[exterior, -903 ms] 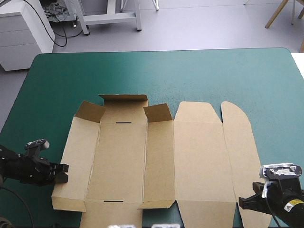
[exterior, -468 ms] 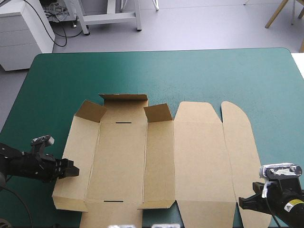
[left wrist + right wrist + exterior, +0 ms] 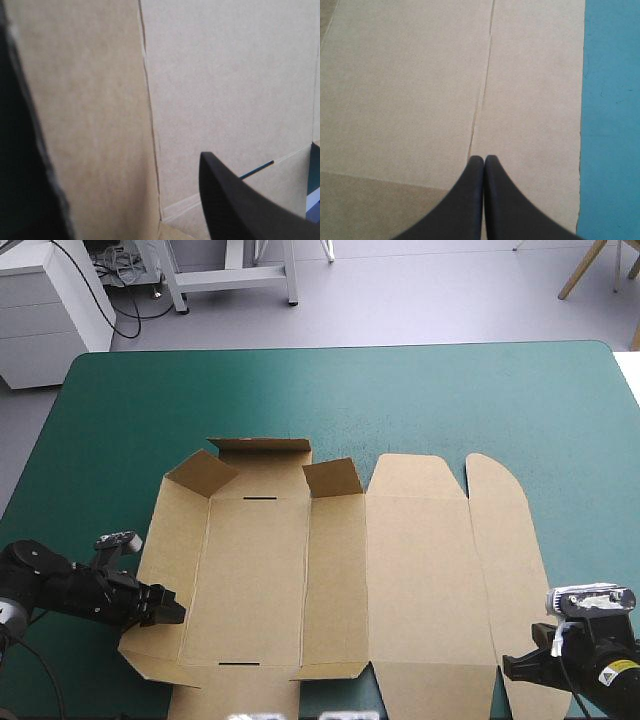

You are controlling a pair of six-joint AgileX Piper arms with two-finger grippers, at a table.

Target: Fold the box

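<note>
- The box lies as a cut brown sheet at the middle of the teal-green surface. Its long axis runs from 9 o'clock to 3 o'clock, and most of it is flat.
- The left tool comes in at about 8 o'clock of the box and points toward 3 o'clock. It is over the left wall panel, whose outer edge tilts up off the surface.
- In the left wrist view its black fingers are spread wide, with that panel and the crease between them.
- The coming move appears to turn on this: the crease runs from 12 to 6 o'clock, square to the tool's reach. A push toward 3 o'clock would likely stand the wall up over the base panel.
- The left tool is much the nearer arm for this wall. The right tool sits at the box's 5 o'clock corner, well apart from this wall.
- In the right wrist view the right tool's fingers are pressed together in one point. They are over flat board beside the sheet's outer edge and grip nothing.
- I cannot tell whether either left finger touches the panel, since one finger is only a dark blur at the view's edge.
- The box's near edge at 6 o'clock is cut off in the high view.
- The corner flap at 11 o'clock stands raised.
</note>
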